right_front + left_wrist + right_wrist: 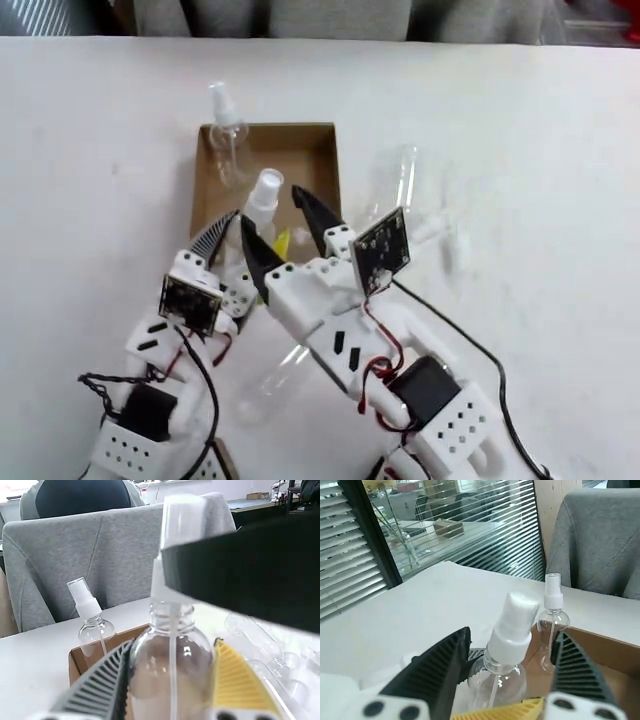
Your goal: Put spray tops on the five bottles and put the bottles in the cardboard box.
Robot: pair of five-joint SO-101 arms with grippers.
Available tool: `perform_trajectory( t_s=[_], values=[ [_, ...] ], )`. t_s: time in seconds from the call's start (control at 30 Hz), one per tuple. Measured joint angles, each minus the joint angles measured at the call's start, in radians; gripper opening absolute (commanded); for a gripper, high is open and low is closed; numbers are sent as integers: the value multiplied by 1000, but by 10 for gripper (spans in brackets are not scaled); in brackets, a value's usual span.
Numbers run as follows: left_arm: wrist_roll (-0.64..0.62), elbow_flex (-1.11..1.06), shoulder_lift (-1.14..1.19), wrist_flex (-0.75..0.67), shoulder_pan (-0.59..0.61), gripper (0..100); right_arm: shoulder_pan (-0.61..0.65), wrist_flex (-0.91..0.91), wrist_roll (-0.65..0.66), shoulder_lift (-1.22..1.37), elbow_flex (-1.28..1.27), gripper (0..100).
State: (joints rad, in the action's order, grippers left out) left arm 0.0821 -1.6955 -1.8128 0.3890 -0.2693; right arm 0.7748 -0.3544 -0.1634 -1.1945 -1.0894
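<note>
My left gripper [175,645] is shut on a clear bottle [170,670], held upright over the near end of the cardboard box [318,160]. A white spray top [512,625] sits in its neck, slightly tilted, with its tube down inside. My right gripper [512,636] is open, one black finger on each side of that spray top [265,193]. A second bottle [228,135] with its spray top on stands in the box's far left corner. Clear bottles without tops [400,180] lie on the table right of the box.
Another clear bottle [282,372] lies on the table between the two arms, partly under the right one. The white table [520,130] stretches out right of the box. A grey chair back [75,555] stands beyond the far edge.
</note>
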Motion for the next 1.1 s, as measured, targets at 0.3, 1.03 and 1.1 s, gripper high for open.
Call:
perform_trajectory(
  t_s=[0.3, 1.03, 1.1],
  values=[
    [0, 0, 0, 0, 0, 73, -60, -155, 0, -12, 218, 211],
    [0, 0, 0, 0, 0, 73, -288, 28, 0, 46, 37, 16],
    [0, 0, 0, 0, 0, 73, -285, 97, 0, 117, 31, 16]
  ],
)
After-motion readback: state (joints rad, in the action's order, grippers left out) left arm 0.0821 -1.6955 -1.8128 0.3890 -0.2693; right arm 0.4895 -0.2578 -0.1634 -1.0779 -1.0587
